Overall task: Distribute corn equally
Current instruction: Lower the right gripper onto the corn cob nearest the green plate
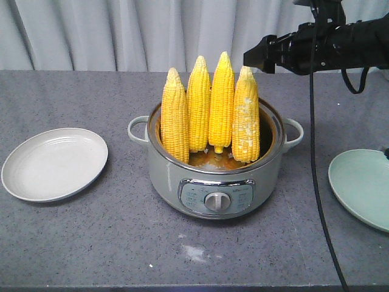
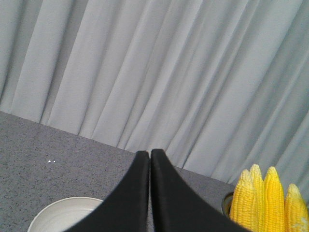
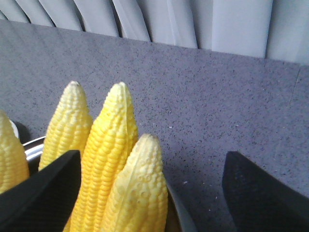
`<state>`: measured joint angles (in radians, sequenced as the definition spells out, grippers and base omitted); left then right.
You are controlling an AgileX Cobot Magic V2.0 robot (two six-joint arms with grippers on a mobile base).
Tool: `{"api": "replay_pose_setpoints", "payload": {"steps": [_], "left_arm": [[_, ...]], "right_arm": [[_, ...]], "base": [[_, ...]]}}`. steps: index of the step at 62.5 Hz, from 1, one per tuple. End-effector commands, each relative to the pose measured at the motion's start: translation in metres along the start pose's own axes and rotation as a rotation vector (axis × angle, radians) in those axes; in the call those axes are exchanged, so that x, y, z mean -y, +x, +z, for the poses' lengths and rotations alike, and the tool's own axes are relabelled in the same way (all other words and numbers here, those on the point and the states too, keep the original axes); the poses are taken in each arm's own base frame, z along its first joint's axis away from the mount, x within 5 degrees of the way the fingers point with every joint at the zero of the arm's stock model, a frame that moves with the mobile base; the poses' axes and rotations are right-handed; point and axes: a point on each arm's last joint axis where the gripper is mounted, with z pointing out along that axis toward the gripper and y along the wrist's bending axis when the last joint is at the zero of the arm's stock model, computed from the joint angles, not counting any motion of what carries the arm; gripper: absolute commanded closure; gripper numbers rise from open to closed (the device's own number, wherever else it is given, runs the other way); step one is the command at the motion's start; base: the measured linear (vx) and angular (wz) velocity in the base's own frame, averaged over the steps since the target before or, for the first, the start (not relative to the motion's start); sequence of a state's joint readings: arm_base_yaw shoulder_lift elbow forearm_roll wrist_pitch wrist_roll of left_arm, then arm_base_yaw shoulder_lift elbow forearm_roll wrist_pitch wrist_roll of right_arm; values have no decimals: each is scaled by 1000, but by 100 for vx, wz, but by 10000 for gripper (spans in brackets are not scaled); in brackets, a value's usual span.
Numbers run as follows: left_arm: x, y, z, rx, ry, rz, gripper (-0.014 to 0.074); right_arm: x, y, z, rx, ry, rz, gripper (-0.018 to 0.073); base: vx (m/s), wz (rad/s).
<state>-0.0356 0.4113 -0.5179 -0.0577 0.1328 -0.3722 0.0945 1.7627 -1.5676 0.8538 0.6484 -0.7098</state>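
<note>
Yellow corn (image 1: 209, 109), four cobs, upright and tips-up in a pale green cooker (image 1: 216, 182) at the middle of the grey speckled table (image 1: 91, 243). Packed side by side in one row, bases down inside the pot, none on either plate. Paler, with whitish patches, at the 3 o'clock end of the row: the paler cob (image 1: 246, 118). At 9 o'clock of the cooker, well apart from it, a white plate (image 1: 55, 164); at 3 o'clock, cut by the frame edge, a green plate (image 1: 361, 185). At 1 o'clock of the cooker, above the table and near the tip of the paler cob without touching it, the right gripper (image 1: 255, 58) on its black arm. Spread wide in its wrist view (image 3: 152, 159), jaws at 7 and 5 o'clock, gripping nothing, cob tips (image 3: 108, 145) rising between them and crowding the 7 o'clock jaw. Left gripper (image 2: 149, 157) clenched, jaws pressed together with nothing between. Below it at 7 o'clock, part of the white plate (image 2: 58, 212); at 4 o'clock, the corn tips (image 2: 268, 198). Behind everything, a pale pleated curtain (image 2: 169, 72).
</note>
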Motion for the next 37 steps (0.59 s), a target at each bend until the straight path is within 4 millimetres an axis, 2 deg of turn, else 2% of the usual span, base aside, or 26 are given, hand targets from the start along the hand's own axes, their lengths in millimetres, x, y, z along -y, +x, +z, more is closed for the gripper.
{"api": "replay_pose_setpoints", "payload": {"steps": [1,37], "left_arm": [[6,-14,1,77,30,10,603],[6,-14,1,77,30,10,603]], "right_arm": [[-9,-20,-14,94,4,-12,-27],[-2,-6,6,22,-35,17,-27]], "base": [[0,0],[0,0]]}}
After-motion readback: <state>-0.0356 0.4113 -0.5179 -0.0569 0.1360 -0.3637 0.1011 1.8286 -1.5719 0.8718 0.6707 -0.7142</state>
